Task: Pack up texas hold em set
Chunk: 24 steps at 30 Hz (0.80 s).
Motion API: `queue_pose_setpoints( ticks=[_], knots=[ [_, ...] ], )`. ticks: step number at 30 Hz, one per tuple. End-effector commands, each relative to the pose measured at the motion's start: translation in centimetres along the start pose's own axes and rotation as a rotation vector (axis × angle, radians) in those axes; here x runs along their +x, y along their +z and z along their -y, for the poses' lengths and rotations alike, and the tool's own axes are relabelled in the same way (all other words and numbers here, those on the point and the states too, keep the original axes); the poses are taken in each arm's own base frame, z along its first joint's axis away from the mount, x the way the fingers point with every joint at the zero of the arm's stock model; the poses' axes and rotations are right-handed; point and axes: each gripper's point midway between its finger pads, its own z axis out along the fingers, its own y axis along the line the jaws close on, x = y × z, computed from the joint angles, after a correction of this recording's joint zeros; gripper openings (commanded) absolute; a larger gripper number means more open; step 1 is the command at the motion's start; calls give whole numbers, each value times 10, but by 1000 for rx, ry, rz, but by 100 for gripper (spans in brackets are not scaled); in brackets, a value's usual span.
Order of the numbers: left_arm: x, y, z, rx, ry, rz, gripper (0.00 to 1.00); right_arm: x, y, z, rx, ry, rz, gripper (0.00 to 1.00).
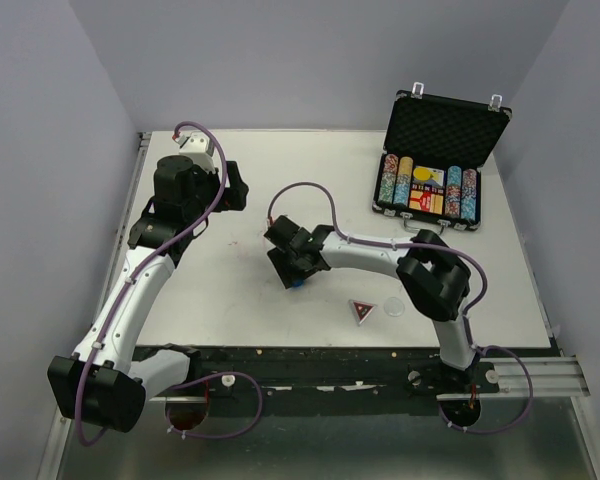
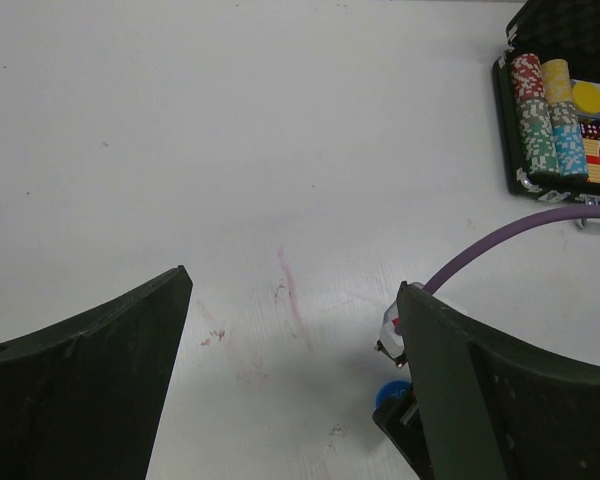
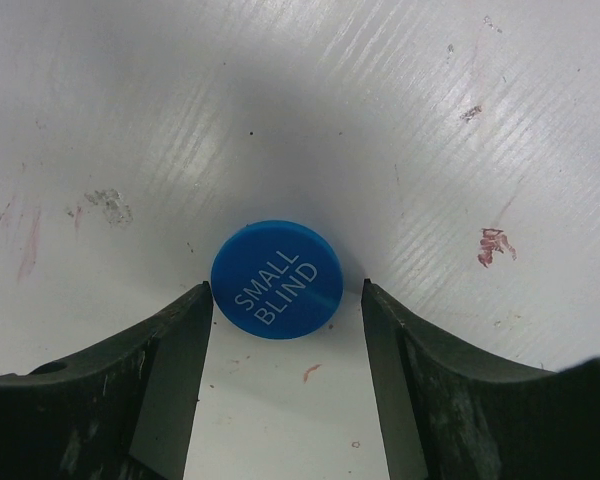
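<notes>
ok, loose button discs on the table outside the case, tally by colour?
blue round disc: 1
white round disc: 1
red triangular disc: 1
Total: 3

glossy plastic blue disc [image 3: 277,279]; matt, scuffed white table [image 3: 300,100]; foam-lined briefcase [image 1: 442,128]
</notes>
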Motion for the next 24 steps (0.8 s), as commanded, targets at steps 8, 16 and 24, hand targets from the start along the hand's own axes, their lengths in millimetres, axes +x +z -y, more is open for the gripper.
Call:
queue_pose_setpoints(
  ticks=[8,16,24],
  knots=[
    [-17,-7,5,20,-9,45,99,6,8,0,79,-61,-15,68],
    [-17,-7,5,21,-9,46,99,14,12,3,106,-64,-42,66],
    [-18,-9,5,18,-8,50,99,26,15,2,98,-60,-73,64]
  ],
)
